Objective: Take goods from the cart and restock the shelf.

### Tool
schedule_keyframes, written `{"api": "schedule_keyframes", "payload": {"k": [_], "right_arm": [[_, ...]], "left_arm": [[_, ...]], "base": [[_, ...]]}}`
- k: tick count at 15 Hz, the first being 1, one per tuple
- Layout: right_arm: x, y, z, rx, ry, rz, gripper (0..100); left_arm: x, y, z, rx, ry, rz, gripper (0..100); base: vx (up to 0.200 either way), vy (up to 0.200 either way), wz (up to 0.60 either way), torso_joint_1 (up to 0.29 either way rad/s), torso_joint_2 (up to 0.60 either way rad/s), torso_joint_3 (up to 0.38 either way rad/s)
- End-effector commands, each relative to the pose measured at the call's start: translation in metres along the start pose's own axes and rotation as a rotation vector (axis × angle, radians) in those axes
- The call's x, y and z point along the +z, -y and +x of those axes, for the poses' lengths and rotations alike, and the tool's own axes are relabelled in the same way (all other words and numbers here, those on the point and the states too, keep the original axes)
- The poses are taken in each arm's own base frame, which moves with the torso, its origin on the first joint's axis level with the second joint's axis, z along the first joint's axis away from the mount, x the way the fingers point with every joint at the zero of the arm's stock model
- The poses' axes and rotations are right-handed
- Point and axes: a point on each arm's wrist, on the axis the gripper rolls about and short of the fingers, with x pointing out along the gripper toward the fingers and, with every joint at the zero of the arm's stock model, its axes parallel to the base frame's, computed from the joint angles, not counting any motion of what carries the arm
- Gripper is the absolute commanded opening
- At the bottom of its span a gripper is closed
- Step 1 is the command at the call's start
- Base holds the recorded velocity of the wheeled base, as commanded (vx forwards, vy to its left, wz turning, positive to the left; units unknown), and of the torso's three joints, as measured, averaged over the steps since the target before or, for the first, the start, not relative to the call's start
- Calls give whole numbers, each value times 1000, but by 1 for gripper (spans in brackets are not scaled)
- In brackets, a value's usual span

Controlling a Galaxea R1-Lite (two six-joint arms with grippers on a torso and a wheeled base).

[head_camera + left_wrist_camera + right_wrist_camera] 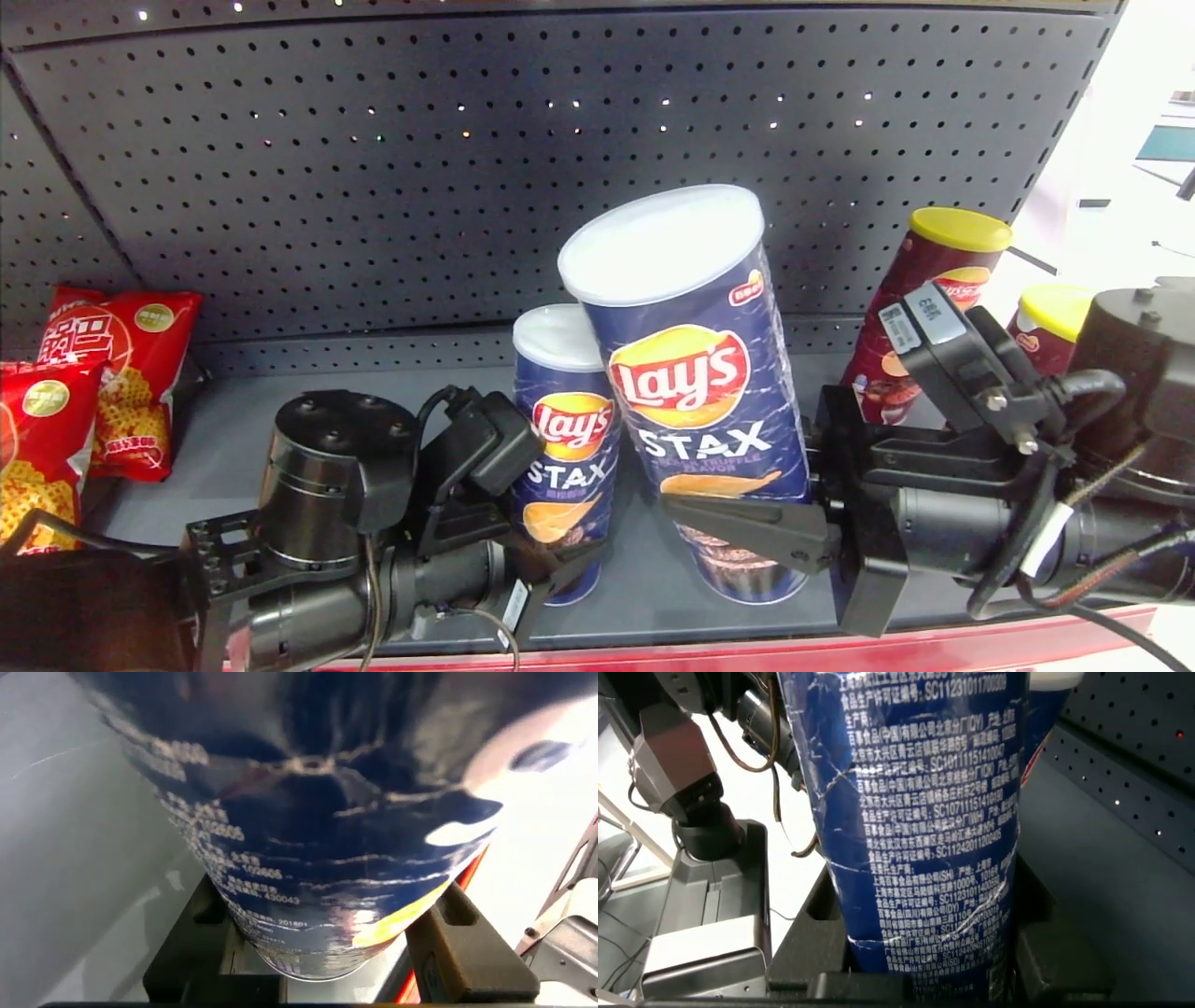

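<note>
Canister tilts, clamped in right pincer; second canister stands within left pincer.

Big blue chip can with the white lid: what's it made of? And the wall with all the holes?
Big blue chip can: probably cardboard under a glossy printed wrap; it shines and shows fine creases.
White lid: likely thin plastic, smooth and pale.
Holey wall: looks like painted metal sheet, dark and matte, with neat punched holes letting light through.

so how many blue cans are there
2: left can in the left gripper; right can, tilted, in the right gripper. Others may hide behind the arms.
</note>
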Motion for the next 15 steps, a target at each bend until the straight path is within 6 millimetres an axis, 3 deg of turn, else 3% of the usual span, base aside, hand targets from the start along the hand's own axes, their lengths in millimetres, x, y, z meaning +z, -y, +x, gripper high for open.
{"api": "schedule_keyframes", "payload": {"k": [1, 2, 3, 12, 15], "right_arm": [[1, 0, -1, 1, 3, -2, 0], [1, 0, -1, 1, 3, -2, 0], [1, 0, -1, 1, 3, -2, 0], [1, -1, 0, 2, 3, -2, 0], [0, -1, 0, 2, 0, -1, 0]], "left_arm": [[-4, 1, 3, -3, -25, -3, 0], [-4, 1, 3, -2, -26, -14, 0], [-5, 1, 3, 0, -26, -21, 100], [-21, 4, -19, 0, -52, -29, 100], [-14, 3, -29, 31, -3, -29, 100]], "base": [[0, 0, 0, 0, 0, 0], [0, 0, 0, 0, 0, 0], [0, 0, 0, 0, 0, 0], [0, 0, 0, 0, 0, 0], [0, 0, 0, 0, 0, 0]]}}
